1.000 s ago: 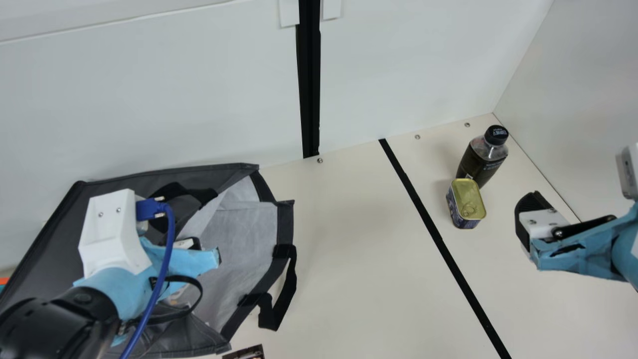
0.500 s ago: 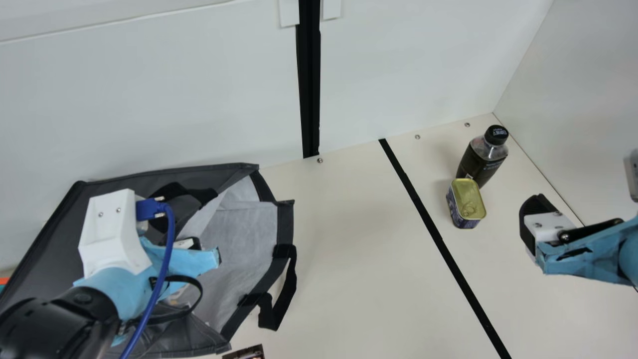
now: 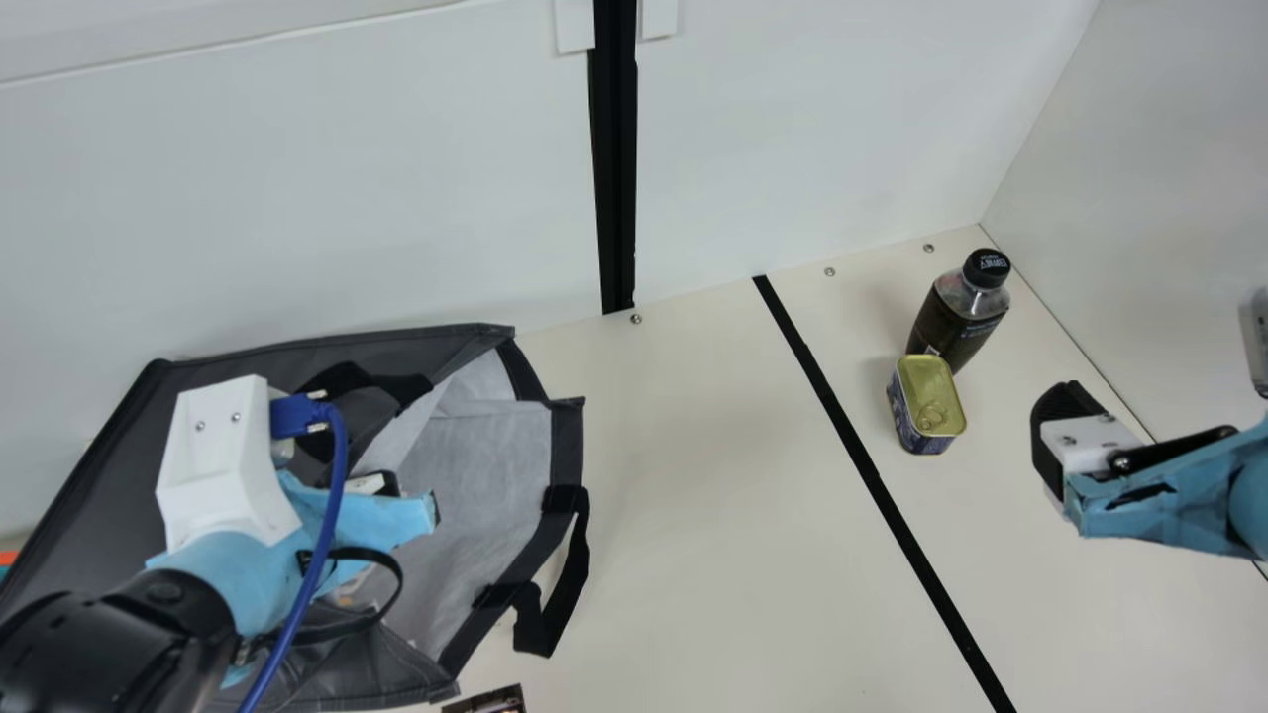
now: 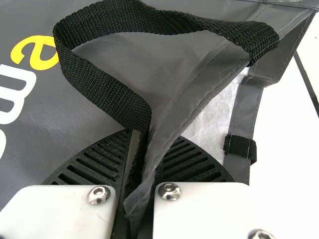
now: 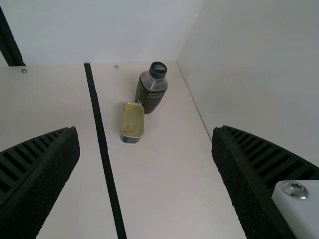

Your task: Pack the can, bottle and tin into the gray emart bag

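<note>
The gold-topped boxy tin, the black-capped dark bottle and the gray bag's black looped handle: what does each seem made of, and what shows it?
Tin: metal, smooth and shiny, with a ring pull on its lid.
Bottle: clear, glossy shoulder; probably plastic, though glass is possible.
Handle: matt woven webbing, likely synthetic; its coarse weave shows.

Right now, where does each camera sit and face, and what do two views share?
Main view: on the neck, looking down across the table; left arm and right arm show.
Left wrist view: on left arm, toward bag; its fingers show.
Right wrist view: on right arm, toward tin, bottle; its fingers show.
Main and right wrist share tin and bottle.
</note>
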